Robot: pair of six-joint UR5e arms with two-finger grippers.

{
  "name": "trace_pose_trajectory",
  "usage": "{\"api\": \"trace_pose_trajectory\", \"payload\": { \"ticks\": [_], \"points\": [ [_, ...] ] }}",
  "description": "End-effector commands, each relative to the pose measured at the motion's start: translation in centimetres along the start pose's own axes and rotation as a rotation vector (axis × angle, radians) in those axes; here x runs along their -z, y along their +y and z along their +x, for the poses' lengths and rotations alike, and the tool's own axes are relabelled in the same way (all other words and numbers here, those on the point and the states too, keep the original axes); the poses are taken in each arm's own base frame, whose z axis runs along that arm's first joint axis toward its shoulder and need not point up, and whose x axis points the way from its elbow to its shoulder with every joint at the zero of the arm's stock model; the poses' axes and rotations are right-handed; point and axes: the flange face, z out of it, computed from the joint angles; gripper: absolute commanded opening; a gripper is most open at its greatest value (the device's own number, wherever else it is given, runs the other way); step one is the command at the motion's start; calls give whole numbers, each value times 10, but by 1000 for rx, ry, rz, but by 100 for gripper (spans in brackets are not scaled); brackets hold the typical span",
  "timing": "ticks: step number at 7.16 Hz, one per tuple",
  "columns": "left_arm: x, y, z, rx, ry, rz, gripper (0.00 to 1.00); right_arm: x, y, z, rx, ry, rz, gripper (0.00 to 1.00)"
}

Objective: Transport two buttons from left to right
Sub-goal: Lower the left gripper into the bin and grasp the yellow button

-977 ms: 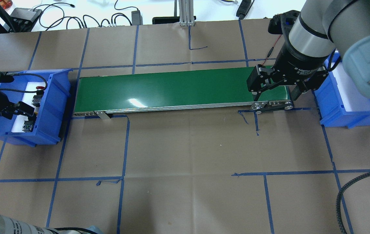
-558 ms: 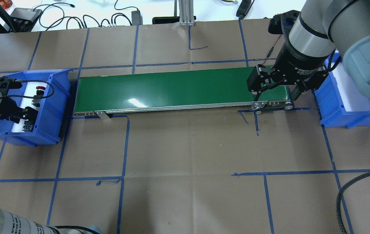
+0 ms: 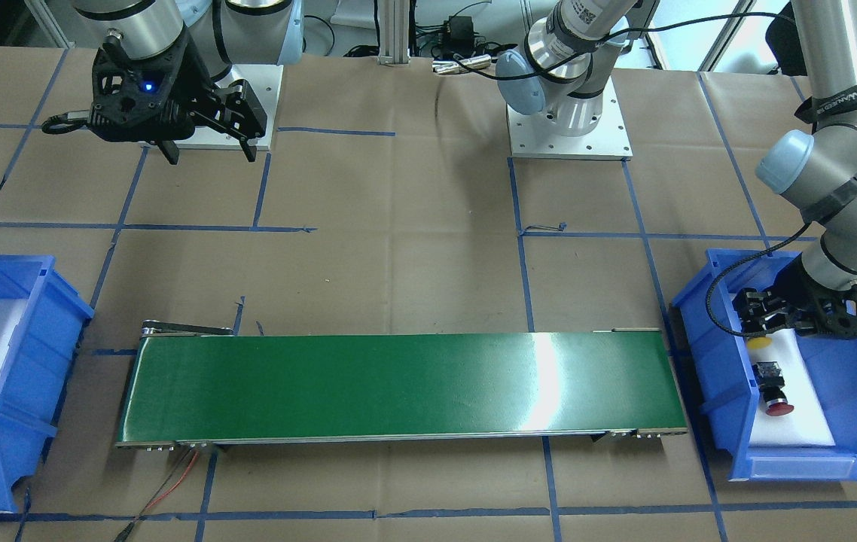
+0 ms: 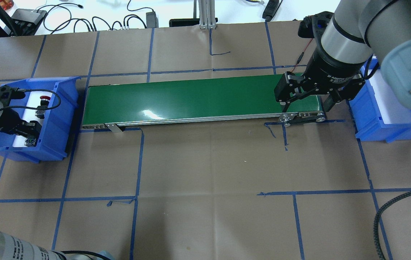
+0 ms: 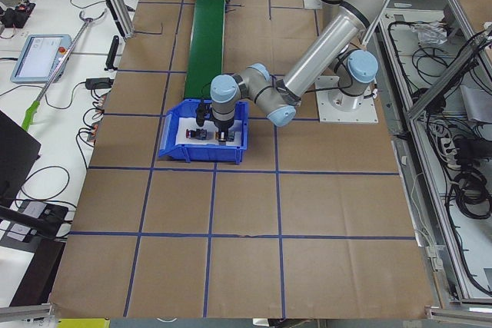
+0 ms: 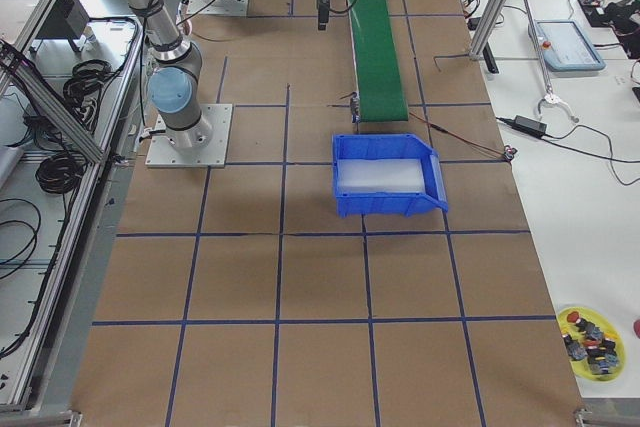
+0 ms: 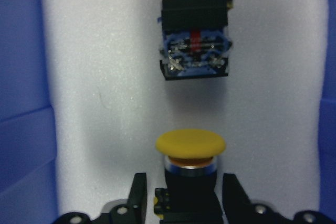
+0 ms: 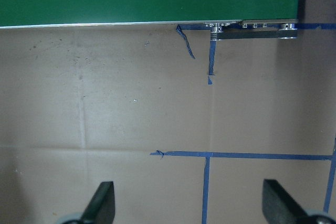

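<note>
The yellow button point(image 7: 190, 142) lies on white foam in the left blue bin point(image 4: 61, 119); its cap also shows in the front view point(image 3: 758, 342). My left gripper point(image 7: 185, 195) is open down in the bin. Its fingers stand either side of the yellow button's black collar with small gaps. The left gripper also shows in the front view point(image 3: 763, 316) and in the overhead view point(image 4: 28, 129). The red button point(image 3: 775, 391) lies just beyond the yellow one, its terminal block point(image 7: 195, 51) towards the gripper. My right gripper point(image 4: 306, 104) is open and empty above the bare table beside the conveyor.
A green conveyor belt point(image 4: 191, 97) runs between the left bin and the right blue bin point(image 4: 382, 122), which holds only white foam. A red wire point(image 3: 172, 482) trails from the conveyor's right end. Cables point(image 4: 82, 21) lie past the table's far edge.
My left gripper has moved straight down, over the yellow button. The right arm has not moved.
</note>
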Motion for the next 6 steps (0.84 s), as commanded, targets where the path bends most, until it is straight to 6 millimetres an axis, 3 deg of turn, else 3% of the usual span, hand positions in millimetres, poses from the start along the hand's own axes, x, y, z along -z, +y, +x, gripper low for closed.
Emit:
{"api": "trace_pose_trajectory", "payload": {
  "ticks": [1,4,5,6],
  "points": [
    [33,-9,1,25,-25,37,0,0,0,0,1,0,0,100],
    [170,-18,-1,34,47,-62,0,-1,0,0,1,0,-2,100],
    [198,-25,-4,35,63,-82,0,-1,0,0,1,0,-2,100],
    [203,-31,-5,49,69,-88,0,0,0,0,1,0,0,100]
  ]
}}
